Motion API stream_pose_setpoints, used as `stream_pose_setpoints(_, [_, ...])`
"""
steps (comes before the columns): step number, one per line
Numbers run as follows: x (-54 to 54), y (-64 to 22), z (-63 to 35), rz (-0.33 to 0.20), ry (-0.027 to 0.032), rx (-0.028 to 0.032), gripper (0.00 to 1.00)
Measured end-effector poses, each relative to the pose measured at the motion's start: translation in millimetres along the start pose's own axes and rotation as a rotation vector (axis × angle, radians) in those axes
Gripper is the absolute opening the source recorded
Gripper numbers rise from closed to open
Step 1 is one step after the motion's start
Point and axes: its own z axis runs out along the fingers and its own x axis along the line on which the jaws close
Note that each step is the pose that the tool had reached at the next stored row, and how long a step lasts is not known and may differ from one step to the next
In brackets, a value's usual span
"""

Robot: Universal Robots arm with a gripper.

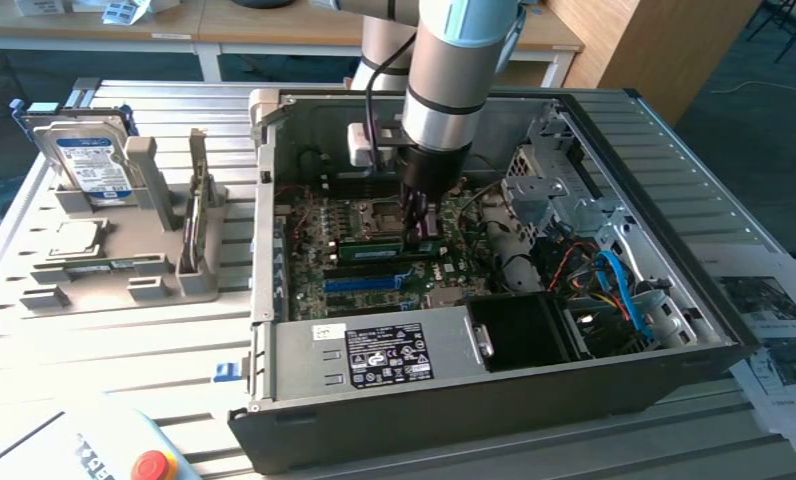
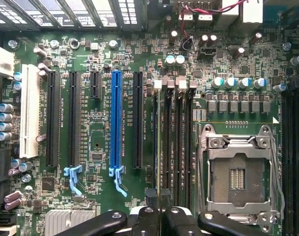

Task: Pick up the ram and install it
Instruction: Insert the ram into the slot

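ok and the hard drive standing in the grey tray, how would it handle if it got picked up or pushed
The hard drive looks like a rigid metal-cased block, so probably stiff and heavy for its size. Standing on edge in the grey tray, it could tip if pushed, though the tray's uprights beside it likely brace it.

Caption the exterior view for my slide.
Gripper at the motherboard inside the open computer case; hard drive in the tray at the exterior view's left.
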Motion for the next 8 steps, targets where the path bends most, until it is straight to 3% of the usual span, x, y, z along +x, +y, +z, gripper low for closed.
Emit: stream_pose_setpoints(8, [0.0,-0.1,1.8,0.0,0.0002,-0.0001,0.12])
